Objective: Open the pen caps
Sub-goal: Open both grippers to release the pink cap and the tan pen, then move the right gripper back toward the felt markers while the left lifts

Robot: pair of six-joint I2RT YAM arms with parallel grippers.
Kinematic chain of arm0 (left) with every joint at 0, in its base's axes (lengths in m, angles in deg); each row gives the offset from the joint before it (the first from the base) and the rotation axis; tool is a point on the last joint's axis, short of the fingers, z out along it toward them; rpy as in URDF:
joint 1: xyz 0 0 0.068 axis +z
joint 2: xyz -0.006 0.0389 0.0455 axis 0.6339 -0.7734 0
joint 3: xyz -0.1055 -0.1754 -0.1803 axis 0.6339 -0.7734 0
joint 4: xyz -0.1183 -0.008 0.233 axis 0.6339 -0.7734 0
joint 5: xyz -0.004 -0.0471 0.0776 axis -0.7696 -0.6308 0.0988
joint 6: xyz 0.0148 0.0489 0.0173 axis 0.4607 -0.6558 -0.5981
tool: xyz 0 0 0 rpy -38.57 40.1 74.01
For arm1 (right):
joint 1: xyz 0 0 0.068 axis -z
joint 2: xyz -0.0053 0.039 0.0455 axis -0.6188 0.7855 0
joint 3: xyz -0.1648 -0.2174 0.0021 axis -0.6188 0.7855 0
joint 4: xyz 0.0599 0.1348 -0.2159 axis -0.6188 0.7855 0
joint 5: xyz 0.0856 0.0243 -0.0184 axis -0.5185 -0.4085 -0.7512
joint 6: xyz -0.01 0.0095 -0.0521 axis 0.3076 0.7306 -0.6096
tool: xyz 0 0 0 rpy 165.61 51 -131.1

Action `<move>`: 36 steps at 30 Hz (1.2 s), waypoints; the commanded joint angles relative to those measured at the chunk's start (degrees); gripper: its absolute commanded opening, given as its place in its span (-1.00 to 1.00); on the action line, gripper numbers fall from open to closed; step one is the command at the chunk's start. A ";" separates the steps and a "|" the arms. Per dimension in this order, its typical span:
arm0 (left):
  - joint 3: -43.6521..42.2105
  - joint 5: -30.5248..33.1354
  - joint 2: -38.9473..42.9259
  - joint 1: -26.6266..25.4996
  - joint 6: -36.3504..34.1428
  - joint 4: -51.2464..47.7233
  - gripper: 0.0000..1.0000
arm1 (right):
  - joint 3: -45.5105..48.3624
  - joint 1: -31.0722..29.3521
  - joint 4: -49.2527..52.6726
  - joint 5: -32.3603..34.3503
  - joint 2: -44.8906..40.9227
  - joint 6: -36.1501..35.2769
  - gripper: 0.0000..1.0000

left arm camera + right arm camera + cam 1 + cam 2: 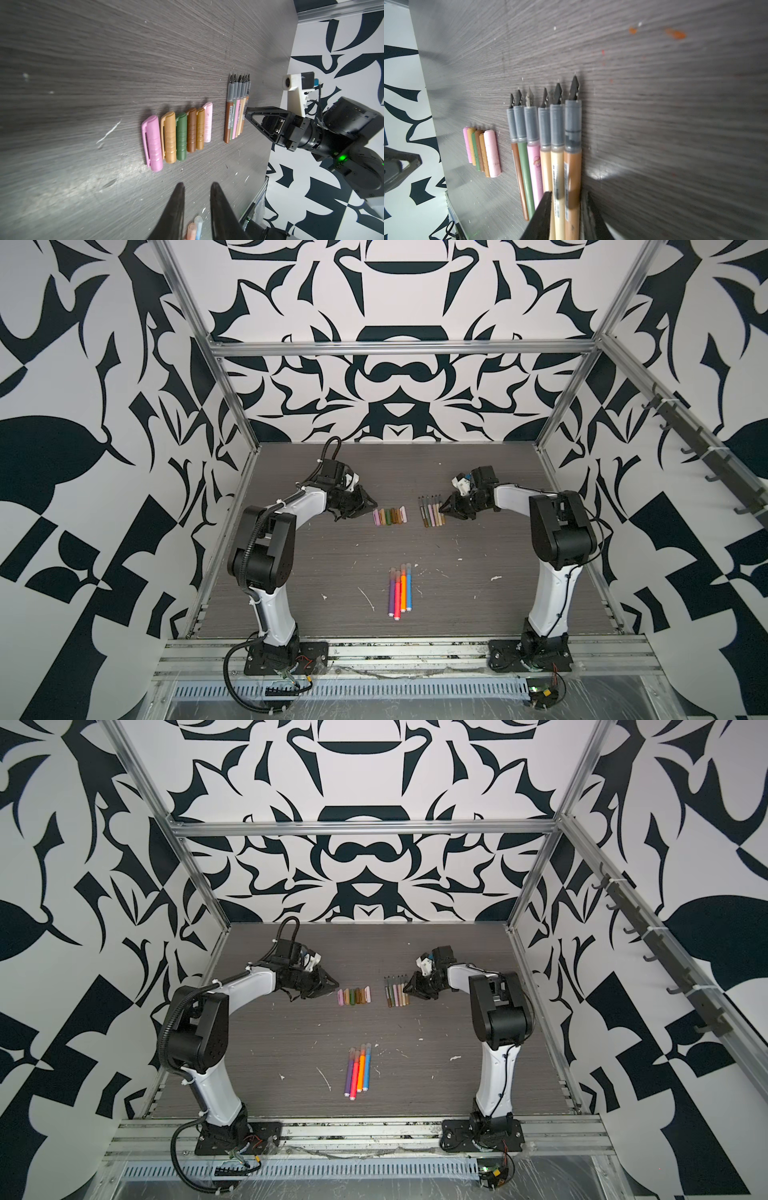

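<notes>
The left gripper (196, 187) is open a bit and empty, just left of the pen caps (180, 136). The right gripper (568, 193) hides the ends of two thin pens (572, 166); I cannot tell if it squeezes.

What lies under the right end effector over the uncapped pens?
The cream pen and light-brown pen lie between the right end effector's fingers; one finger covers the peach pen's rear.

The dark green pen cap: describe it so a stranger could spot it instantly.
On the dark wood-grain table, the far half holds a row of short opaque plastic pen caps, left of the uncapped pens. The dark green plastic cap lies third from the row's left end, between a tan cap and a brown one, the only green one.
</notes>
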 commanded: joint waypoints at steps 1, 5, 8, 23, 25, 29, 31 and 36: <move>-1.35 0.36 1.64 0.11 -1.06 -1.67 -0.48 | -0.70 -0.03 0.51 -0.68 -0.14 0.11 -0.43; -1.36 0.29 1.90 0.28 -1.16 -1.89 -0.48 | -0.61 -0.17 0.24 -1.43 0.03 0.11 -0.43; -1.35 0.29 1.95 0.46 -1.25 -2.02 -0.48 | -0.65 -0.30 0.24 -1.43 0.12 0.15 -0.43; -1.62 0.12 1.95 0.60 -1.35 -2.07 -0.47 | -1.22 -0.64 0.44 -2.26 0.82 0.04 -0.37; -1.76 0.11 1.95 0.65 -1.38 -2.11 -0.47 | -1.06 -0.68 0.37 -1.51 0.52 0.09 -0.32; -2.05 0.12 2.22 0.59 -1.33 -2.03 -0.47 | -0.28 -0.65 0.10 0.72 -0.53 -0.09 -0.05; -2.15 0.12 2.38 0.63 -1.33 -1.89 -0.47 | 0.07 -0.61 -0.02 1.65 -1.17 -0.02 0.06; -2.49 0.16 2.99 0.63 -1.22 -1.89 -0.47 | 1.39 -0.50 -0.36 4.02 -3.44 0.19 0.24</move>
